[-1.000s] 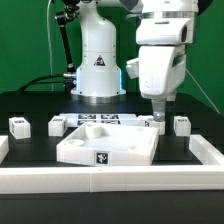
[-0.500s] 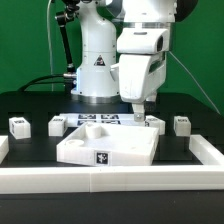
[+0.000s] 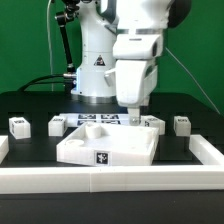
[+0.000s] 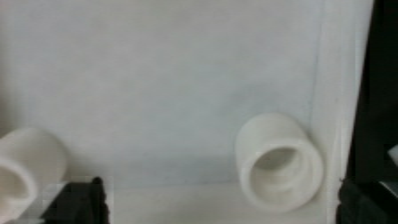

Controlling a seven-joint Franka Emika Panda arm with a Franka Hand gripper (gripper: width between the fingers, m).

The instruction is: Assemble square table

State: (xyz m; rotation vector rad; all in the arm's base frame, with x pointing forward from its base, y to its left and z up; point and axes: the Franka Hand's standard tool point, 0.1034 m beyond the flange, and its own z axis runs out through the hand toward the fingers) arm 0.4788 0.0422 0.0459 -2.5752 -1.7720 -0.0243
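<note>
A long white rail [image 3: 110, 181] runs along the bench's [image 3: 30, 150] front edge, with short returns at both front corners. Just behind it, about midway along that edge, the square white slab [image 3: 100, 146] of the table lies flat, with a black-and-white tag [image 3: 101, 157] on its side facing the front edge and raised hollow posts in its top. Further back, a row of small white leg blocks [image 3: 56, 125] stands on the black surface. Two are toward the bench edge on the exterior view's left, well apart from the slab. Two are toward the edge on the exterior view's right, the inner one close to the slab's far corner. The marker board [image 3: 95, 118] lies flat behind the slab, toward the back edge. The gripper [image 3: 133, 114] hangs over the slab's far part, on the side toward the exterior view's right, pointing straight down. Whether it touches the slab cannot be told. In the wrist view its dark fingers [image 4: 80, 203] sit wide apart with nothing between them, and under them are the bare white top of the slab and two hollow posts [image 4: 281, 166]. The arm's white base [image 3: 98, 65] stands at the back edge.
</note>
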